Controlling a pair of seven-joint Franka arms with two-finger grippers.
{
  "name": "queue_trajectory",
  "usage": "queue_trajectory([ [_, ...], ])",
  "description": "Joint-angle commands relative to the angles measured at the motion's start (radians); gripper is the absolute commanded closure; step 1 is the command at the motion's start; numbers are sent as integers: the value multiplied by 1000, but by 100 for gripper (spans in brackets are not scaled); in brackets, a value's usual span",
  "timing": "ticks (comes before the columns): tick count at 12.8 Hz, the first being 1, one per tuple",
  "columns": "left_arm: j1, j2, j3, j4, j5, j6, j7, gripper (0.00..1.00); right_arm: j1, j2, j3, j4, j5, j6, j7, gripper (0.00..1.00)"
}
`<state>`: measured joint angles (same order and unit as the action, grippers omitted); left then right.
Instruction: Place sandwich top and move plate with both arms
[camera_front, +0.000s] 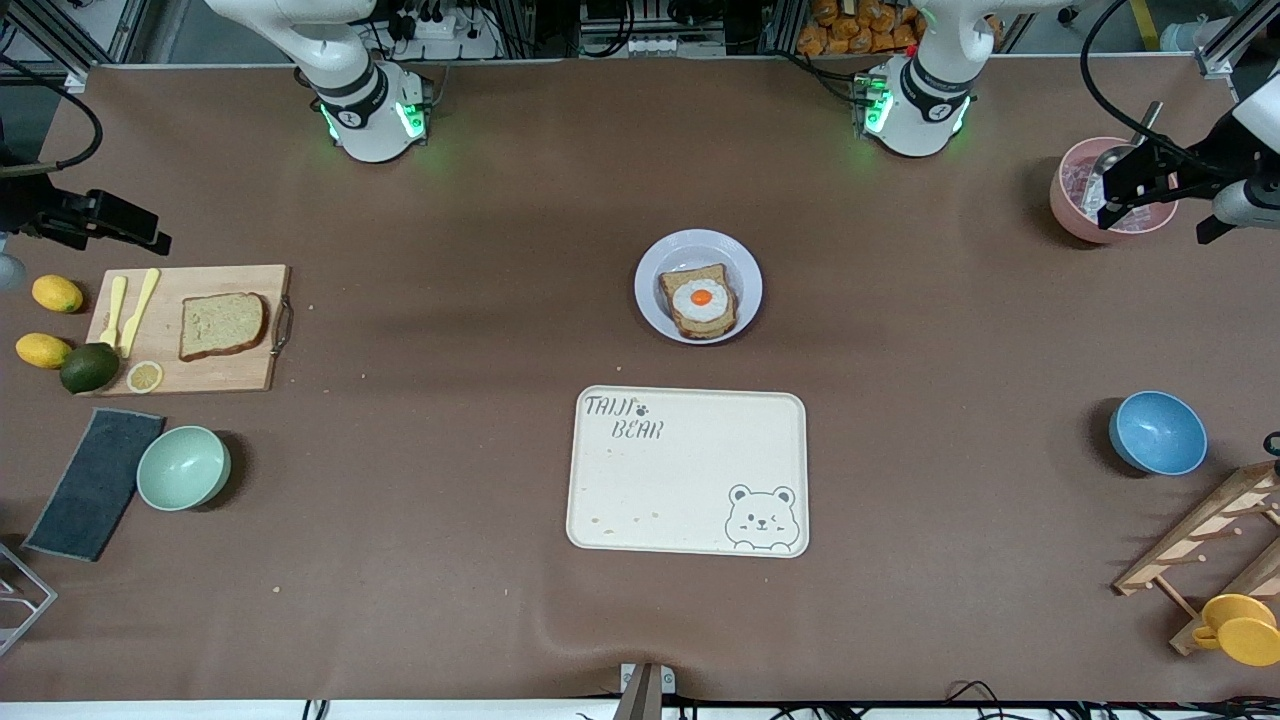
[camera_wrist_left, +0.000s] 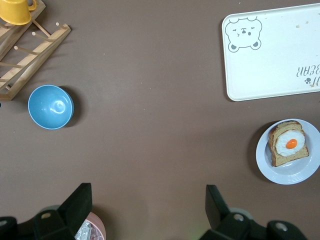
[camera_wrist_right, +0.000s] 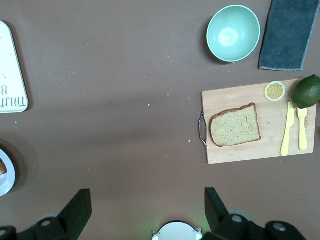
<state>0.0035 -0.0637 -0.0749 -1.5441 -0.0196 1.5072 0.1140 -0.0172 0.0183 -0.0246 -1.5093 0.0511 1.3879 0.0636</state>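
Sandwich top (camera_front: 223, 325) lies flat on the cutting board (camera_front: 240, 375) near the right arm's table edge. It looks light, soft and crushable, so pinch gently across the crust. Plate (camera_front: 655, 300) with egg toast (camera_front: 699, 301) sits mid-table; rigid, likely slick, take it by opposite rims. Left gripper (camera_wrist_left: 147, 212) and right gripper (camera_wrist_right: 147, 212) are both spread wide, empty.

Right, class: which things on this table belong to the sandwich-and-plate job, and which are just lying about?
Belongs to the job:
- sandwich top on the cutting board
- plate holding the egg toast
- left gripper, open
- right gripper, open

Just lying about:
- bear tray
- mint bowl
- blue bowl
- lemons
- pink bowl
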Motion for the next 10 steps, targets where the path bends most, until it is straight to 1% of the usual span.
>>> queue_trajectory([
  [1, 6, -5, 0, 22, 21, -24, 24, 0, 2, -6, -6, -3, -7, -7, -7, 0],
  [3, 3, 7, 1, 41, 21, -36, 23, 0, 2, -6, -6, -2, -7, -7, -8, 0],
  [7, 3, 7, 0, 42, 26, -35, 15, 0, 2, -3, -8, -6, -7, -6, -10, 0],
  [10, 7, 5, 1, 36, 49, -36, 21, 0, -12, 25, -9, -6, -16, -1, -10, 0],
])
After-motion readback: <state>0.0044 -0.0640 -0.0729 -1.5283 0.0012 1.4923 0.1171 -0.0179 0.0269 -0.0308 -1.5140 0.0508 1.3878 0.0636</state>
